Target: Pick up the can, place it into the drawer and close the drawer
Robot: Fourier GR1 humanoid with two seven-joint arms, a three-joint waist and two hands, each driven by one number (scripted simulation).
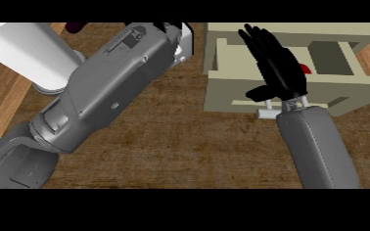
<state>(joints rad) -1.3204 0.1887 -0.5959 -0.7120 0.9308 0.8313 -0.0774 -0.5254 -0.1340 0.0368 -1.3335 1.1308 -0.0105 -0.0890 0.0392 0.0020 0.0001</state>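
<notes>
- Head view looks steeply down on a brown wood-grain counter (180, 142), with a paler wooden strip along the far left edge.
- One beige drawer (224, 90) stands pulled open at the upper right; its walls and inner dividers show, and a small pale handle (268, 111) sits at its near front edge.
- The right hand (278, 68) lies over the open drawer with its black fingers straight and held close together, pointing away toward the drawer's back; the thumb juts out to the left near the drawer's front wall. It holds nothing that can be seen.
- A small patch of red (306, 69) shows inside the drawer, just beside the right edge of the right hand and mostly hidden behind it. It may be the can, but too little shows to be sure of that or of how it stands.
- The right grey forearm (318, 147) runs from the lower right edge up to the drawer's front, its wrist just above the handle.
- The left grey forearm (108, 83) crosses the left half of the view diagonally, from the lower left corner toward the upper middle.
- Of the left hand (172, 28) only a dark sliver shows at the top edge, beyond the wrist; whether its fingers are spread or curled cannot be told.
- One large white cylinder-like object (36, 54) stands at the upper left, partly covered by the left forearm; what it is cannot be told.
- A small dark purplish shape (75, 26) sits at the top edge, left of the left wrist, too small to name.
</notes>
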